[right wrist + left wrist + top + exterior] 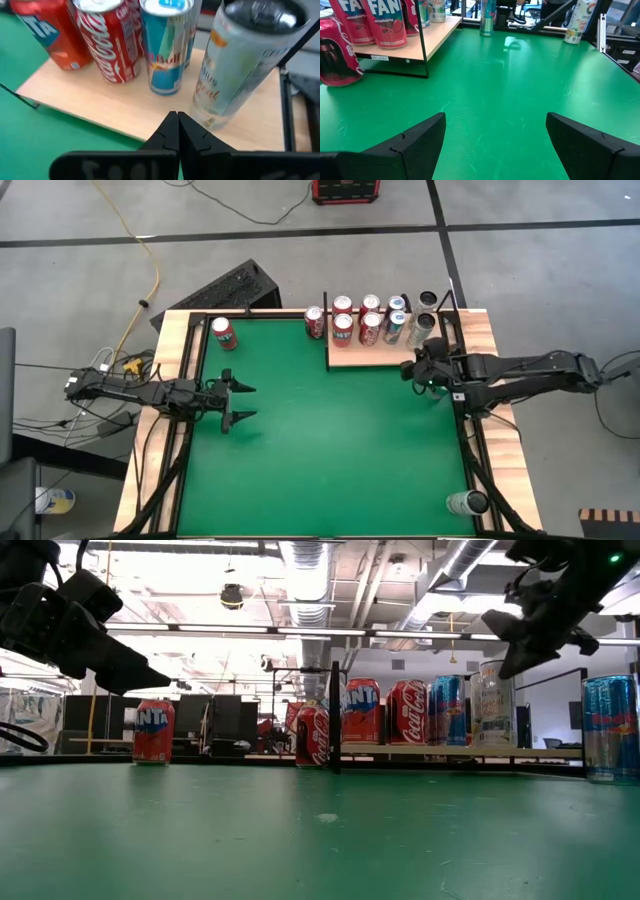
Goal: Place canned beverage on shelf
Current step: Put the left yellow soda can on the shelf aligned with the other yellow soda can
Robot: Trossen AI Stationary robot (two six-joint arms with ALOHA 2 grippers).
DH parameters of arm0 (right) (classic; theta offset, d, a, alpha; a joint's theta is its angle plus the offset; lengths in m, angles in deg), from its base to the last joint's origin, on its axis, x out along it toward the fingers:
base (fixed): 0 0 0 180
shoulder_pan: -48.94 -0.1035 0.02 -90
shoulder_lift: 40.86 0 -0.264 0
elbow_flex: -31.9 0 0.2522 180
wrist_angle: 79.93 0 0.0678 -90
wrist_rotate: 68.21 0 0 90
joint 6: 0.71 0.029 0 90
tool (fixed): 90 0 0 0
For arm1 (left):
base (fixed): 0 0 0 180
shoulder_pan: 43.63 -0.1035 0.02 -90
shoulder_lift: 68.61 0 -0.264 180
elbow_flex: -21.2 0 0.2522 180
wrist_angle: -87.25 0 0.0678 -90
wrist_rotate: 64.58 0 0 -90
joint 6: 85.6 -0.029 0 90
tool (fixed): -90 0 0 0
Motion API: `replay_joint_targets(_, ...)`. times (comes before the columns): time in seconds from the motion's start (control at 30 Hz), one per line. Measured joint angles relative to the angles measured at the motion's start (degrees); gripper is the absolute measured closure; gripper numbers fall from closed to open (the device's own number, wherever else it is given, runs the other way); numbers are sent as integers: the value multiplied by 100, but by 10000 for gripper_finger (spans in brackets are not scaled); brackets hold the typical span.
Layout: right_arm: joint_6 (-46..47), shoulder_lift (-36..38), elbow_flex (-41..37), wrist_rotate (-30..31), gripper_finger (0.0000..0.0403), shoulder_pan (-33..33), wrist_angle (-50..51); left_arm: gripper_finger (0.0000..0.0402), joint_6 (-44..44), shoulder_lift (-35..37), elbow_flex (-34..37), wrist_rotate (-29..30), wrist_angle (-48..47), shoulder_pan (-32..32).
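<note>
Hovering my right hand (413, 369), clenched empty, at the shelf's (350, 358) five o'clock edge; the silver can (243, 55) stands there; next, the Fanta can (223, 332) at ten o'clock on the bench (320, 440) needs my left hand (243, 402), spread and idle.

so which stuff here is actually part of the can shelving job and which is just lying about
In the job:
- shelf, loaded with cans
- Fanta can loose on the green table
- Coca-Cola can standing just off the shelf
- slim can at the table's near right corner
- right pincer, shut, at the shelf's edge
- left pincer, open over the table

Lying about:
- keyboard
- yellow cable
</note>
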Motion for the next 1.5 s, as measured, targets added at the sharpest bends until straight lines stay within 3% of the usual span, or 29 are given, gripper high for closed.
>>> replay_joint_targets(0.2, -499, -172, 3, -767, 386, 650, -114, 72, -2, 0, 0, 0, 0, -1)
replay_joint_targets(0.43, -1082, -200, 5, -1236, 386, 1282, -416, 72, -1, -2, 0, 0, 0, -2)
replay_joint_targets(0.77, -1395, -200, 5, -1266, 386, 1859, -449, 72, -1, 0, 0, 0, 0, 0)
replay_joint_targets(1.37, -1515, -200, 5, -1034, 387, 2250, -80, 72, -1, -2, 0, 0, 0, -1)
replay_joint_targets(1.5, -1552, -200, 5, -1408, 387, 2247, -95, 72, 0, -2, 0, 0, 0, -2)
